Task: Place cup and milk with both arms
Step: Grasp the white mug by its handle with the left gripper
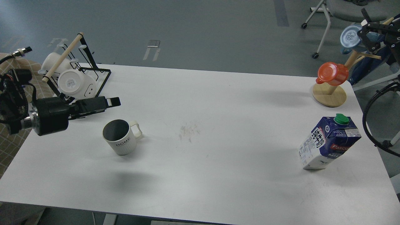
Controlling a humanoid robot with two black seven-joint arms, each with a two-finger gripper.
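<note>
Cup (120,137) and milk (329,142) both stand untouched on our desk (203,103); we cannot tell our left hand's state, nothing grasped yet.

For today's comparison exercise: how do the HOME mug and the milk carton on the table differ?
The HOME mug is short, round and white; the milk carton is taller, boxy and dark blue and white. The mug is open-topped with a loop handle; the carton is closed by a green cap. Both stand on the white table, ungrasped.
</note>
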